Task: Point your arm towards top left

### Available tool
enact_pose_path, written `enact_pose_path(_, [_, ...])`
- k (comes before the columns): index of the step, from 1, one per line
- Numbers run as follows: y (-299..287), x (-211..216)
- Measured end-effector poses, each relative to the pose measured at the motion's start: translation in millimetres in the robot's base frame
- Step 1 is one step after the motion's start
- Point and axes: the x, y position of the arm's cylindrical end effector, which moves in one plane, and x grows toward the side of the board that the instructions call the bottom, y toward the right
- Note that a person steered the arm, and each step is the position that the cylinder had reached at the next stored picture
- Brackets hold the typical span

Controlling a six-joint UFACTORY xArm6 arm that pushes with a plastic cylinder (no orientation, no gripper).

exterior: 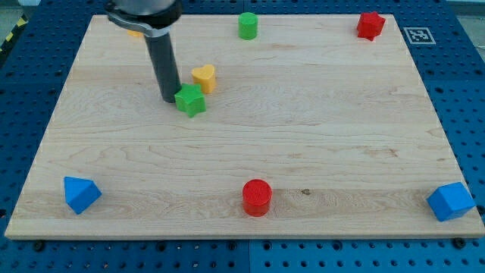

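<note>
Wooden board (pixel 303 152) on a blue perforated table (pixel 462 91). Writing: no legible text; a black-and-white square fiducial marker (pixel 419 35) sits on the table at the board's 2 o'clock corner.

Count of blocks: eight.
- Red, two: a star-like block (pixel 370 25) at 1 o'clock and a cylinder (pixel 257 197) at 6 o'clock.
- Green, two: a cylinder (pixel 248 25) at 12 o'clock and a star-shaped block (pixel 190 100) left of centre.
- Blue, two: one block (pixel 80 194) at 7 o'clock and a cube (pixel 451 201) at 5 o'clock.
- Yellow, one: a block (pixel 204 77) just beside the green star, at its 1 o'clock.
- Orange, one: a block (pixel 134 32) at 11 o'clock, mostly hidden behind the arm, shape indeterminate.

End effector: a bare dark rod holding nothing; my tip (pixel 170 100) rests on the board touching or just beside the green star, at its 9 o'clock, in the board's upper-left quarter.
</note>
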Motion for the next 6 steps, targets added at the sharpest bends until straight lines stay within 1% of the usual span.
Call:
enact_pose_path(1, [17.6, 0.1])
enact_pose_path(2, [20.1, 0.1])
enact_pose_path(3, [-1.2, -3.5])
enact_pose_path(4, [-44.1, -31.6])
enact_pose_path(5, [-77.1, -92.3])
enact_pose_path(6, [-104.0, -125.2])
